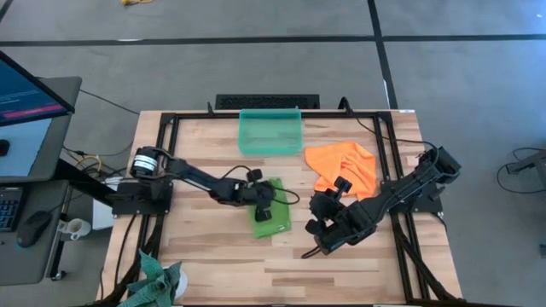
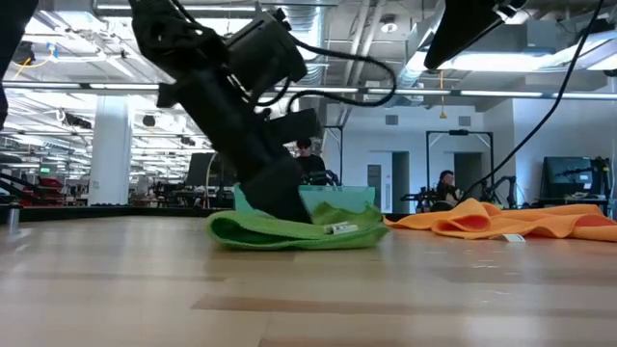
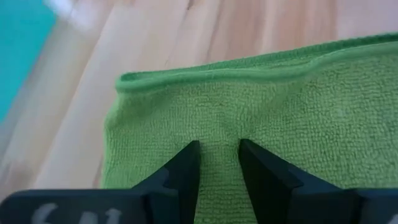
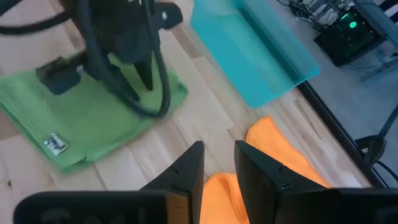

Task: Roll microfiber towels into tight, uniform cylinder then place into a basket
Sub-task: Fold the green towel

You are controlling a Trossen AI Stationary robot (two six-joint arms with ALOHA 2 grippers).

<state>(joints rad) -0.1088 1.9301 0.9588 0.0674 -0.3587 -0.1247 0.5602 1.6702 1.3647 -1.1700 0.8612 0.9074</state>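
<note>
The lime green towel (image 1: 273, 211) lies folded flat on the table, its label (image 4: 55, 144) at one edge; it also shows in the low view (image 2: 294, 231). My left gripper (image 1: 266, 210) comes down on it, its fingers close together with cloth between them (image 3: 219, 149). The orange towel (image 1: 345, 166) lies crumpled on the table at the right. My right gripper (image 1: 339, 184) hangs above its near left part, partly open and empty (image 4: 219, 168). The teal basket (image 1: 271, 132) stands at the far middle, with nothing showing in it. My left gripper has its two fingers (image 3: 186, 171) on the green towel's upper face, a little in from a hemmed edge (image 3: 217, 78). A small ridge of cloth (image 3: 219, 134) puckers up between them. The fingers come from above, slanting down from the table's left. The towel lies on the table.
Black frame rails (image 1: 171, 170) run along the table's edges. A potted plant (image 1: 158, 281) stands at the near left corner. Bare wood lies near of both towels. A monitor and desk (image 1: 26, 111) stand off the table's left.
</note>
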